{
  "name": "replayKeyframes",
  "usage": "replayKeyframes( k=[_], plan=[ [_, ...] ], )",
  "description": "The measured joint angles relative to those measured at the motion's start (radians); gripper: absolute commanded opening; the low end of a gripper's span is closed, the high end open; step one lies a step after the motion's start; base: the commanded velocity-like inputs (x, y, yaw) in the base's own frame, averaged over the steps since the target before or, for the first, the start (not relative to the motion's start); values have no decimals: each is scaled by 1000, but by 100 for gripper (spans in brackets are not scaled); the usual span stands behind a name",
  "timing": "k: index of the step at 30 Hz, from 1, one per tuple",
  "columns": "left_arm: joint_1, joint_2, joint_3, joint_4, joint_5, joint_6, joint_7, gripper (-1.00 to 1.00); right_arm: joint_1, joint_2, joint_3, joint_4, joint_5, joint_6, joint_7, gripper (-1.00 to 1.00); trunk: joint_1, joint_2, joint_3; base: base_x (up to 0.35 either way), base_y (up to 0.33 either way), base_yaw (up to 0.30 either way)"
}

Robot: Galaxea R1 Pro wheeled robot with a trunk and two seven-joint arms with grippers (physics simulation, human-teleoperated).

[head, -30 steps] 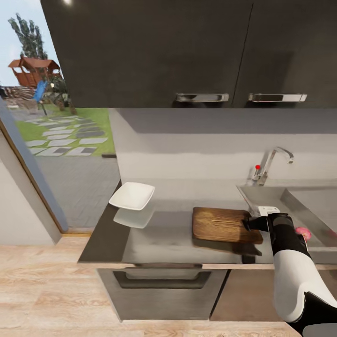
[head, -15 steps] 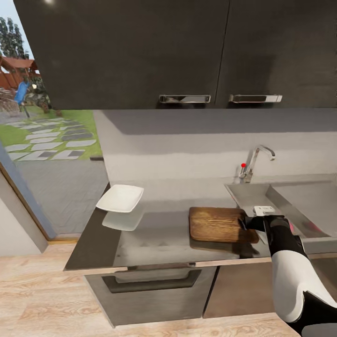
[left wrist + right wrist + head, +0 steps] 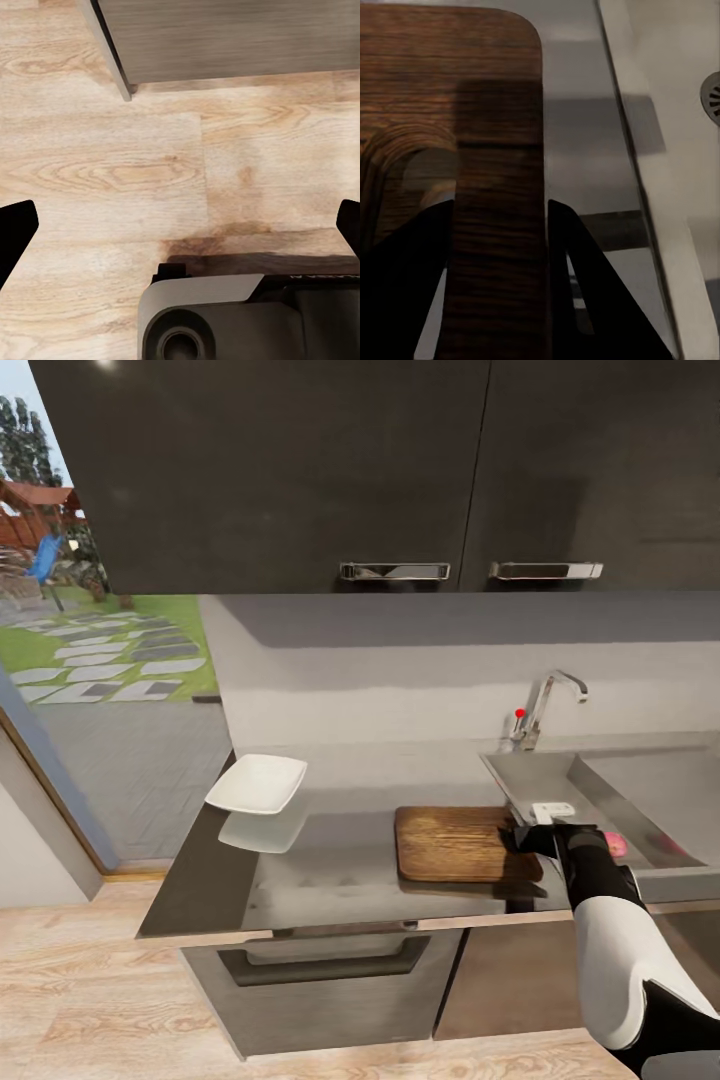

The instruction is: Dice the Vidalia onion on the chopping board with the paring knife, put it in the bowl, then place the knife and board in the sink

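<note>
The right gripper (image 3: pixel 522 839) hides the chopping board's (image 3: pixel 455 844) sink-side end; a pink object (image 3: pixel 614 845) in the sink (image 3: pixel 640 800) sits half-hidden behind the arm, too small to identify.

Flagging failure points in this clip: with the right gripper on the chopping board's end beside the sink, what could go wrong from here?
The right gripper straddles only the slotted end of the chopping board, so the board may pivot or slip if lifted. The sink rim lies close beside it; a dragged board could catch there.
</note>
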Motion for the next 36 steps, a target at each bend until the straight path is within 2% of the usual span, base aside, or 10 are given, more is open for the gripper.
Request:
replayKeyframes(
  k=[13, 24, 36],
  plan=[
    [0, 0, -1, 0, 0, 0, 0, 100, 0, 4, 0, 0, 1, 0, 18, -100, 0, 0, 0, 0, 0, 4],
    [0, 0, -1, -1, 0, 0, 0, 100, 0, 3, -1, 0, 1, 0, 19, -100, 0, 0, -3, 1, 0, 101],
    [0, 0, 0, -2, 0, 0, 0, 100, 0, 4, 0, 0, 1, 0, 20, -100, 0, 0, -4, 86, 0, 5]
  ],
)
